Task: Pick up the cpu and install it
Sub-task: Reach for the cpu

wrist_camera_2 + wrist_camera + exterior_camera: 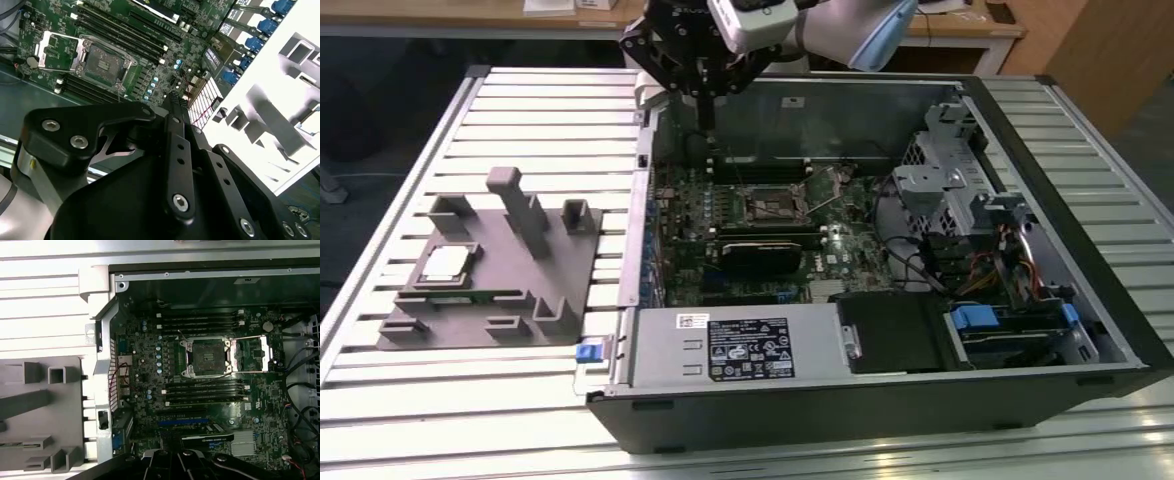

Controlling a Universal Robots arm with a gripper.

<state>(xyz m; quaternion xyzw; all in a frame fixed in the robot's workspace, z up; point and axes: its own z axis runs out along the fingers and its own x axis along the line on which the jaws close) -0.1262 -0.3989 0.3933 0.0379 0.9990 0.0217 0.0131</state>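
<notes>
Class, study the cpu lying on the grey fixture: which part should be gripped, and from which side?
Probably two opposite edges of the cpu, coming straight down from above: it lies flat, silver top up, on the grey fixture, with raised blocks beside it.

Gripper (173, 97): matte black, angular linkage plates, silver socket-head screws, round holes along the centre bar, ribbed tip. Silver-grey collar (30, 167) behind it. Arm (861, 35): rounded, pale blue-white shell in the exterior view.

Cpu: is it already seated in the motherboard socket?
No, the cpu lies on the grey fixture outside the case; the socket is bare.
</notes>
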